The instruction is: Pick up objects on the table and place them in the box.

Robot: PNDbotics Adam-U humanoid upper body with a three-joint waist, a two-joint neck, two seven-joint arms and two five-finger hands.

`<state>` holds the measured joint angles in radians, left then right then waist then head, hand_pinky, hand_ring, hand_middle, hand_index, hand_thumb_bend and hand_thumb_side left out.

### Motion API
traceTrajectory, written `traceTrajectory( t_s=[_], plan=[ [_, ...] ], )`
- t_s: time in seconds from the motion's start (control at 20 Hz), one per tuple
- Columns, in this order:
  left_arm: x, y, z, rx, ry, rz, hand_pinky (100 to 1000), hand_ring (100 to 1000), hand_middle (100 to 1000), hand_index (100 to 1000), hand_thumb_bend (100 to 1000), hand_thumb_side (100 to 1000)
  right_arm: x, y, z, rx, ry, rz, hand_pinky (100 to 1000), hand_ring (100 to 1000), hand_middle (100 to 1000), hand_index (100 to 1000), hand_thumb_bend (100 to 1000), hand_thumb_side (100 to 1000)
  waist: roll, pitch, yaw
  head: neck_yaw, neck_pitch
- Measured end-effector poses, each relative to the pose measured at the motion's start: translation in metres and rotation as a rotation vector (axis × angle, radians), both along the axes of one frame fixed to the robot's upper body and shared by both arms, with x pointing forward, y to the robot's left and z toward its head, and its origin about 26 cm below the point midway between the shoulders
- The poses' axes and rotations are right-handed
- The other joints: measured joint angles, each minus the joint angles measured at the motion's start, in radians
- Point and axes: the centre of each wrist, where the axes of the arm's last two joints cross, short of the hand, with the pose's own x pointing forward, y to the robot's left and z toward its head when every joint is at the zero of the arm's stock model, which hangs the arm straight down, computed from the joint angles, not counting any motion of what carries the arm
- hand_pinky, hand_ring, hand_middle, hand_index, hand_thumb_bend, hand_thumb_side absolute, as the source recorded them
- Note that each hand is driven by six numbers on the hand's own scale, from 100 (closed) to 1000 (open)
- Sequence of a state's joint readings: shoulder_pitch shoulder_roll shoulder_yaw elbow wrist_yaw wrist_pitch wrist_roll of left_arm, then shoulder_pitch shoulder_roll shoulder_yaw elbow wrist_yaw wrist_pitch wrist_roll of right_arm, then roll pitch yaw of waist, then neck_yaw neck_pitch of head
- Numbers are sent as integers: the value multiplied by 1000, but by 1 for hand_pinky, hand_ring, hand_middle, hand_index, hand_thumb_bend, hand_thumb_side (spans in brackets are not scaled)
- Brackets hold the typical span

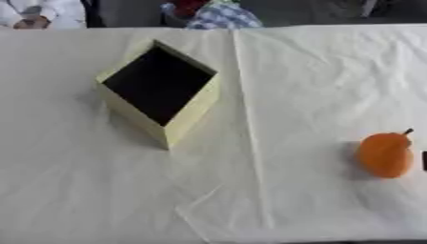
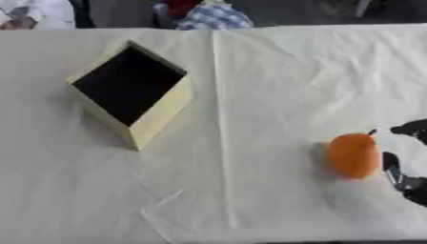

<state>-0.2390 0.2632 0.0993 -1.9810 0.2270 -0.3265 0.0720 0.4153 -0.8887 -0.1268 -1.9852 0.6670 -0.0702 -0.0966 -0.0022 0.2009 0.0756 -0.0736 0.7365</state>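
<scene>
While right hand nears, smooth oval orange fruit lies untouched.

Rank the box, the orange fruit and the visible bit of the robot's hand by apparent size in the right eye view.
1. Box, largest.
2. Orange fruit.
3. Right hand: looks smallest, but mostly cut off by the picture edge, so unsure.

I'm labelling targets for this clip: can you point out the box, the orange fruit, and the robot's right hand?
box [image 1: 190,117], left eye view, on its pale front wall.
orange fruit [image 2: 353,156], right eye view, middle of its skin.
right hand [image 2: 410,183], right eye view, on a dark finger.
</scene>
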Motion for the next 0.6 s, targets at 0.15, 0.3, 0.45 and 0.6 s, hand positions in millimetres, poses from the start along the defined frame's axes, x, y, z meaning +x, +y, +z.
traceTrajectory(
  t_s=[0.15, 0.3, 0.45, 0.6],
  plan=[
    [0, -1, 0, 3, 2, -5, 717, 786, 794, 728, 100, 762, 0, 2, -2, -22, 44, 30, 831, 857, 789, 857, 100, 799, -1, 0, 0, 0, 0],
    [0, -1, 0, 5, 2, -7, 717, 786, 794, 728, 100, 763, 3, 5, -1, -42, 59, 77, 829, 856, 786, 856, 100, 794, -1, 0, 0, 0, 0],
    [0, -1, 0, 7, 3, -9, 717, 787, 794, 728, 100, 763, 8, 9, 2, -58, 45, 131, 822, 853, 781, 855, 100, 795, -1, 0, 1, -4, 0],
    [0, -2, -1, 10, 4, -13, 717, 787, 794, 728, 100, 763, 14, 12, 8, -69, 24, 178, 817, 851, 779, 853, 100, 794, -1, -1, 5, -8, 0]
  ],
)
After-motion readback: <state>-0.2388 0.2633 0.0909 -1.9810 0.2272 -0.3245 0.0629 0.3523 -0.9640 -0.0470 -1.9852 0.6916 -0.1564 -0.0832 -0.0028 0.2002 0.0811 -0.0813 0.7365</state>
